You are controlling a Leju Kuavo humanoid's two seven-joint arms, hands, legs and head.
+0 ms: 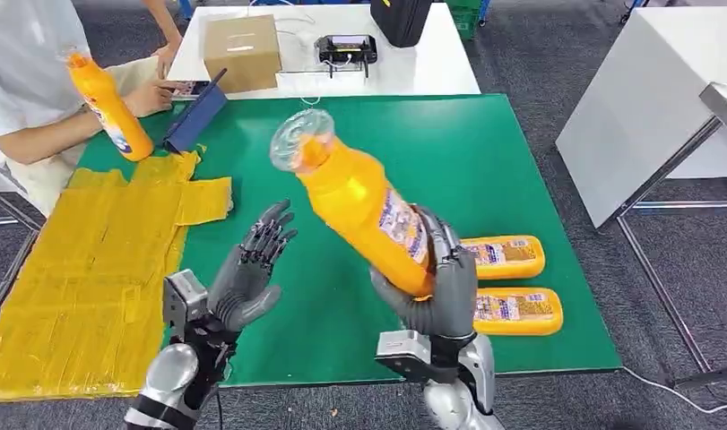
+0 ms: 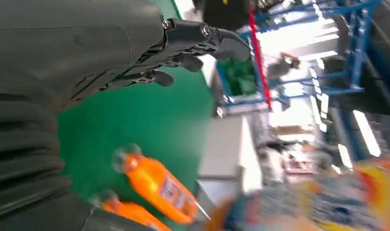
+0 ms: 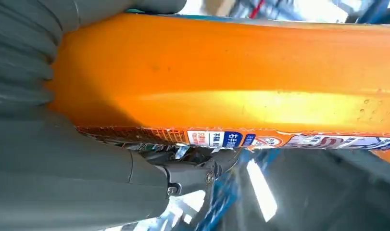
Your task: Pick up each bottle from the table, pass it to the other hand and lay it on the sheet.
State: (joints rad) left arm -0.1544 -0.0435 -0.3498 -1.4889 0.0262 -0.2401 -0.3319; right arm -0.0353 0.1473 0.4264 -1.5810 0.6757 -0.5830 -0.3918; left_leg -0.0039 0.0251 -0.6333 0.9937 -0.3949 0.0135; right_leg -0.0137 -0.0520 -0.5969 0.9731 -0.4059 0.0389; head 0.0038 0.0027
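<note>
Orange detergent bottle [image 1: 364,210], gripped low by right hand [image 1: 440,287], could be dropped if released before left hand [image 1: 250,269], spread wide at nine o'clock, is closed

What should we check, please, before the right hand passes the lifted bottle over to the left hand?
1. Right hand grips the orange bottle firmly around its lower body: ok.
2. Left hand is holding nothing, fingers spread, palm turned toward the bottle: ok.
3. Gap between left hand and bottle has no obstacle in it: ok.
4. Yellow sheet has bare room for the bottle: ok.
5. Person's hand and their bottle stand at the sheet's far end, away from the handover: ok.
6. Bottle cap is tight: cannot tell.
</note>
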